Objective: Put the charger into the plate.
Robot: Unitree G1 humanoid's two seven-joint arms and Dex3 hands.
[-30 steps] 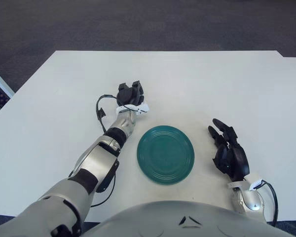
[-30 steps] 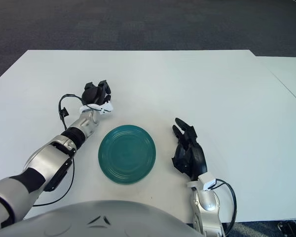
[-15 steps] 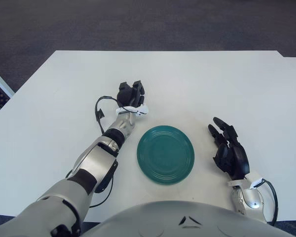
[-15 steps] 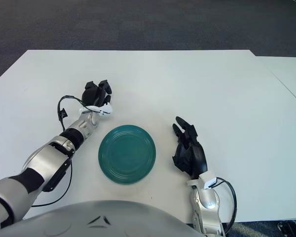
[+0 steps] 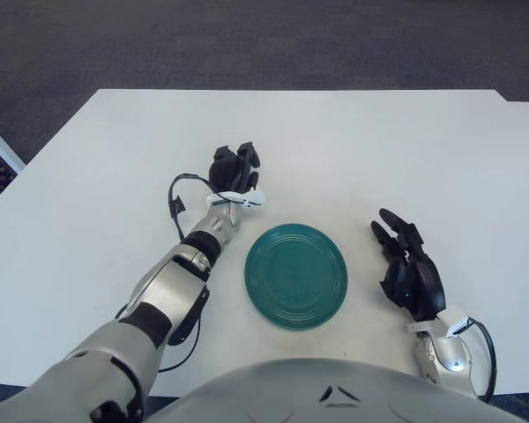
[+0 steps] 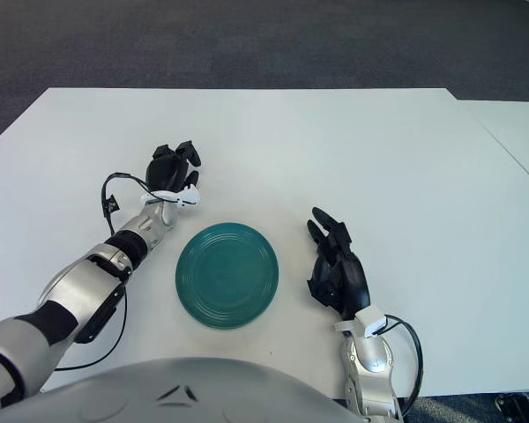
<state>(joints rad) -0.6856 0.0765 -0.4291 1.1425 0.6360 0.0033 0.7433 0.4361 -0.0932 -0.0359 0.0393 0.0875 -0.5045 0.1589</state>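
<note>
L hand (image 5: 232,167) beyond plate (image 5: 295,275); charger unseen

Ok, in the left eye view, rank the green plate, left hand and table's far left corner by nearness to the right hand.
1. green plate, just left of the right hand.
2. left hand, beyond the plate, farther left.
3. table's far left corner, farthest back.

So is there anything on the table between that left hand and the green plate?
Nothing visible. The left hand is beyond the plate, to its left, with only bare white table between them.
</note>
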